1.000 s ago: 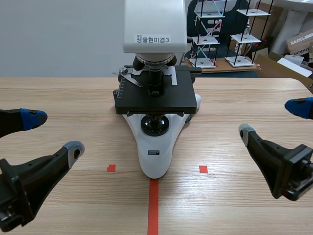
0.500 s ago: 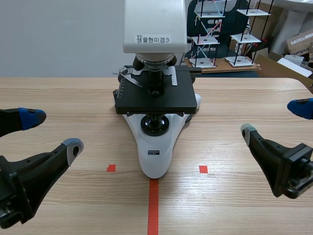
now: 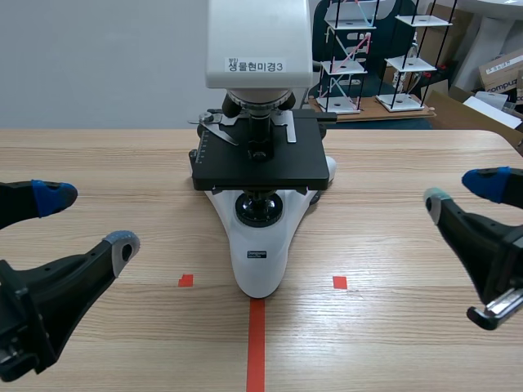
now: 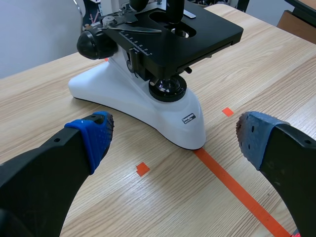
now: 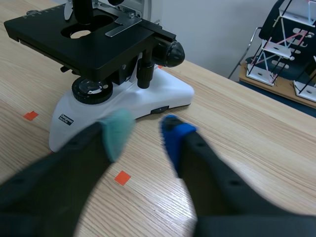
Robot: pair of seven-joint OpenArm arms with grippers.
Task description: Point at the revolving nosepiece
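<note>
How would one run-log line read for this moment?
microscope: mid-table | nosepiece: not pointed at | left jaws: open | right jaws: closing

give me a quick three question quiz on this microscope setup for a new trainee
1. True or false: the left gripper is shut on the microscope.
2. Where is the revolving nosepiece? A: above the black stage; B: below that stage; C: in the right gripper.
3. Fill in: the orange-red tape line on the table ends at the microscope's ____.
Key: 1 false, the left gripper is open and clear of it; 2 A; 3 base.
</note>
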